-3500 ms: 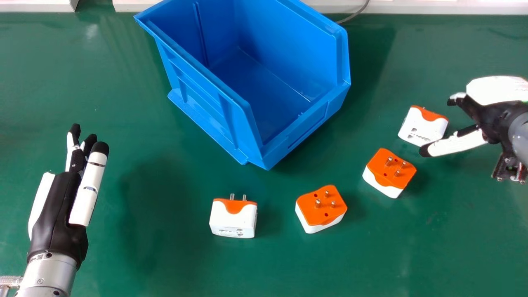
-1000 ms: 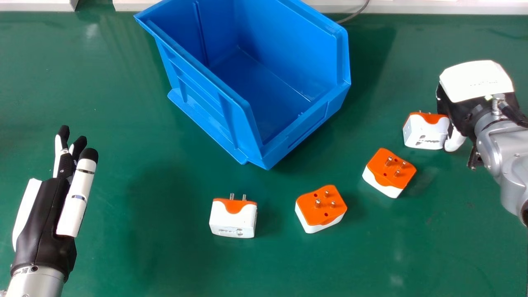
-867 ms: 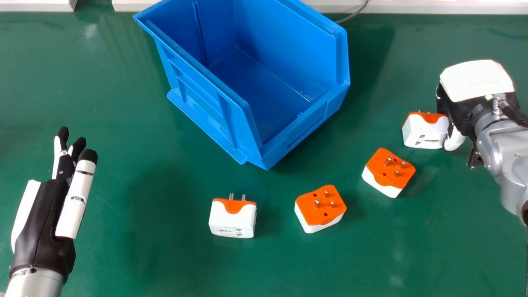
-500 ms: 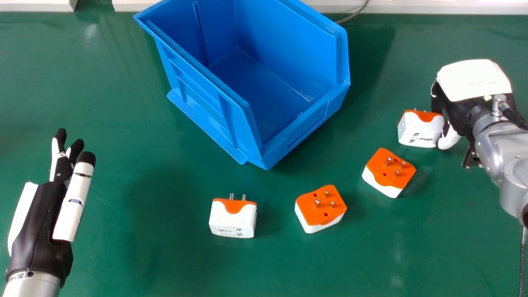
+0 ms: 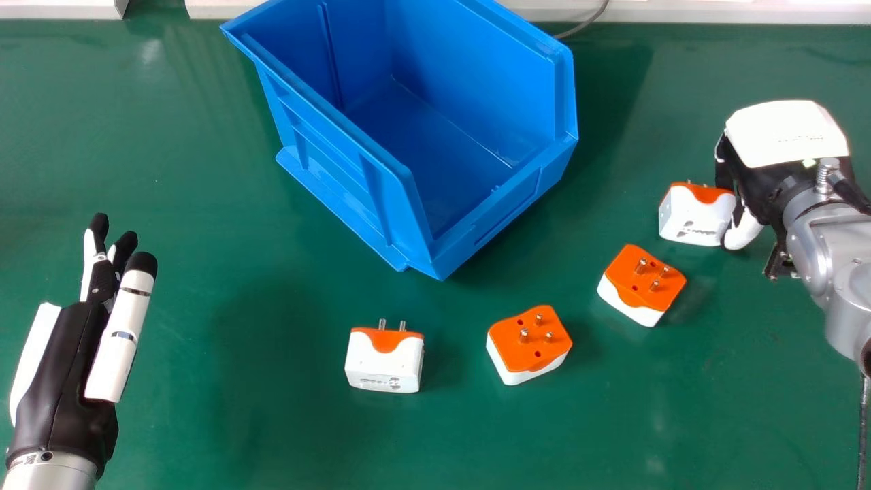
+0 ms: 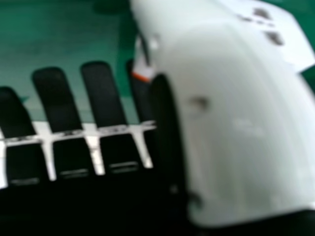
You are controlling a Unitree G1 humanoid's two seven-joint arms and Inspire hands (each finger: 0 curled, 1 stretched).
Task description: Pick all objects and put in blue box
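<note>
The green worktop (image 5: 680,422) is occupied by a blue box (image 5: 469,75) at the far side and four orange-and-white plug adapters (image 5: 529,344), spread from near centre to right.

Left hand (image 5: 71,361) has straight fingers, right hand (image 5: 772,167) has curled fingers.

Adapters (image 5: 529,345) before, right of box (image 5: 340,184)

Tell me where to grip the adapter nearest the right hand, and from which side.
Likely best pinched across the white body of the adapter, coming from its right, where the right hand is; its orange pin end faces away from the robot.
</note>
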